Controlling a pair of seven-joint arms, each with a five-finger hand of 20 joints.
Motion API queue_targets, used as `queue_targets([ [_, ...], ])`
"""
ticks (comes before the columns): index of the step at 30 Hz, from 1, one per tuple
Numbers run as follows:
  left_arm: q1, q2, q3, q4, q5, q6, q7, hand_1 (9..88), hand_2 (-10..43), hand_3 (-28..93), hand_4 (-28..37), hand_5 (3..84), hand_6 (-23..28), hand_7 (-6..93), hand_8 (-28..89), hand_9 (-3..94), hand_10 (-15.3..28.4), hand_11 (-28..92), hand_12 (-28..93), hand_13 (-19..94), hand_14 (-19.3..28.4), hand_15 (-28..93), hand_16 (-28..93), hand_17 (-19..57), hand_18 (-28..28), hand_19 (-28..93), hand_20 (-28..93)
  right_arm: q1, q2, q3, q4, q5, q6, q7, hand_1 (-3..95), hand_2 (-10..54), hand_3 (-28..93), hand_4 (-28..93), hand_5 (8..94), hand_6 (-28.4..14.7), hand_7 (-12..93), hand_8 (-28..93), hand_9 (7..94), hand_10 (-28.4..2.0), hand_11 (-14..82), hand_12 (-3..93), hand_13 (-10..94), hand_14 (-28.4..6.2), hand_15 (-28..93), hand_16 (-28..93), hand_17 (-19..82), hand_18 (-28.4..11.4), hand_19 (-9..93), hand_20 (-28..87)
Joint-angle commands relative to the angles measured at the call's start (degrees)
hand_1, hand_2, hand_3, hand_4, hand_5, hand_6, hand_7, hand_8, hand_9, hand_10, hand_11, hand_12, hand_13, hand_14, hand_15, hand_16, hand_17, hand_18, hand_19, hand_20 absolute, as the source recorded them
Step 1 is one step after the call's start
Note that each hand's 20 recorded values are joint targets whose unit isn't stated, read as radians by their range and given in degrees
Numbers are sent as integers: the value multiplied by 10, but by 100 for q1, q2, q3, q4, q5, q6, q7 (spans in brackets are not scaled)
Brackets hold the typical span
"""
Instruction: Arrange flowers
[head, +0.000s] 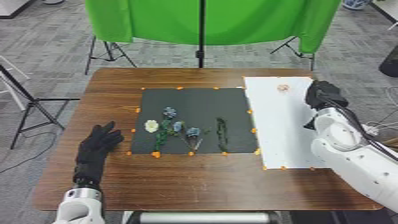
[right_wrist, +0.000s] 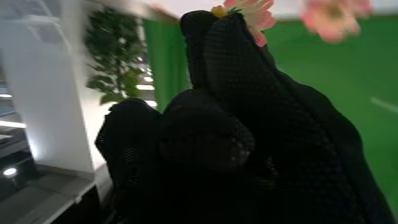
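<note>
So here's the brown bench (head: 191, 192), the green cloth (head: 160, 20) hanging beyond its far edge, a tripod (head: 34, 102) standing off its left edge. A black mat (head: 178, 97) covers the middle, with orange tabs (head: 156, 154) round its border, and there are the flowers: a white flower (head: 151, 126) towards the mat's left edge, a dark blue flower (head: 170, 112) farther back, a pale blue flower (head: 193, 132) nearer the middle, and a leafy stem (head: 222, 137) by itself towards the right. Alongside runs the white board (head: 289, 135), a pale pink flower (head: 283, 88) up by its far edge. Over that board's right edge, partly covering it, comes the right robot hand (head: 327, 95), near the bench's far right corner! Apart, together or clamped on something, I can't tell. In the wrist view one pink bloom (right_wrist: 259, 19) meets the glove's tip in the picture, contact uncertain, another pink bloom (right_wrist: 332, 22) just beyond, a leafy plant (right_wrist: 114, 55) in the background. And the left robot hand (head: 98, 142), hovering between the mat and the bench's left edge, has its fingers loosely apart, nothing in them.
</note>
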Motion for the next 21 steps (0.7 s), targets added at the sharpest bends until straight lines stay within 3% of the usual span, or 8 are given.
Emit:
queue_targets([
  [1, 73, -40, 20, 9, 18, -47, -57, 220, 139, 609, -283, 440, 76, 72, -44, 433, 156, 226, 132, 296, 192, 383, 7, -23, 147, 205, 202, 84, 33, 78, -1158, 77, 178, -362, 665, -95, 604, -169, 788, 7, 187, 71, 898, -88, 61, 360, 907, -19, 632, 352, 659, -108, 932, 622],
  [8, 90, -40, 0, 3, 12, -60, -32, 221, 138, 608, -283, 440, 76, 71, -43, 433, 156, 227, 131, 296, 192, 383, 7, -23, 147, 204, 202, 389, -261, -527, -1909, 814, -275, -744, 662, -95, 605, -158, 790, 6, 187, 74, 901, -91, 61, 363, 907, -19, 632, 354, 661, -106, 932, 622],
  [15, 50, -55, 36, 26, 17, -102, -48, 222, 138, 607, -283, 441, 76, 72, -44, 433, 157, 227, 131, 295, 192, 383, 7, -23, 147, 205, 203, 931, -500, -1423, -2022, 914, -852, -1021, 659, -95, 604, -154, 791, 5, 186, 77, 901, -93, 61, 365, 907, -20, 632, 356, 662, -106, 932, 625],
  [21, 61, -52, 34, 23, 32, -109, -74, 221, 138, 609, -283, 440, 75, 73, -44, 433, 156, 226, 131, 296, 191, 385, 7, -23, 147, 204, 202, 948, -517, -1640, -2115, 901, -987, -1013, 657, -95, 604, -151, 788, 4, 185, 78, 896, -91, 59, 367, 901, -20, 635, 359, 659, -106, 932, 626],
])
